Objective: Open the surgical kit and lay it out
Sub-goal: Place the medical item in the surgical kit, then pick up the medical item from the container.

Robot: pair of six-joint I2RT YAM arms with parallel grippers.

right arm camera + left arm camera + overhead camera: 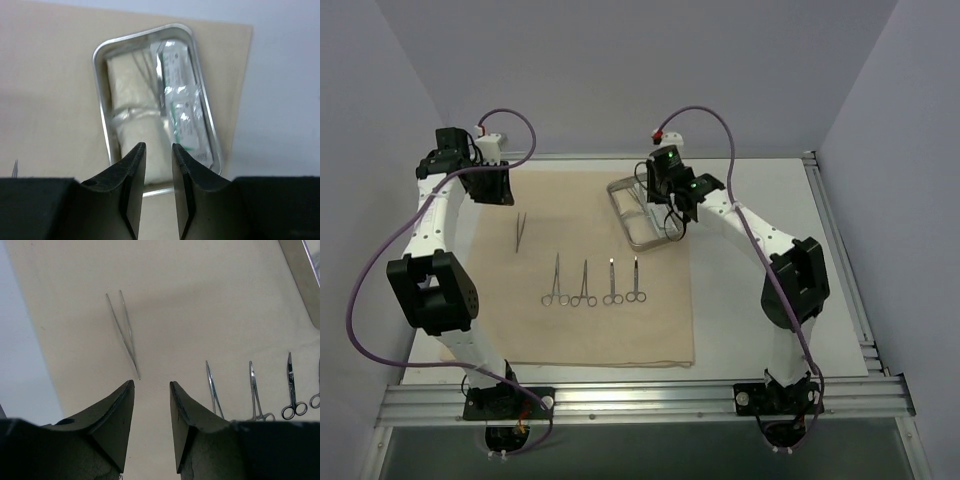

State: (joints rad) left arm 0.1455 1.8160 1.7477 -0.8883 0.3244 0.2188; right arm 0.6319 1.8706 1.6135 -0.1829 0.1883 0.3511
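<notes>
The surgical kit's beige cloth [600, 330] lies spread flat on the table. On it lie thin tweezers [520, 232] [125, 332] at the left. Toward the front is a row of ring-handled forceps [555, 282] [214, 390] and scissors [636, 282] [291, 392]. The steel tray [620, 190] [100, 100] sits at the cloth's far right. It holds two white gauze pads [131, 82] [147, 135] and two clear packets [177, 65] [192, 130]. My left gripper [498, 190] [152, 385] hangs open and empty above the cloth, just short of the tweezers' tips. My right gripper [672, 222] [159, 146] hovers over the tray's near end, open by a narrow gap with nothing between its fingers.
White tabletop [770, 200] shows to the right of the cloth, with a metal rail [840, 250] along its right edge. Purple cables loop above both arms. Grey walls close in at the back and sides.
</notes>
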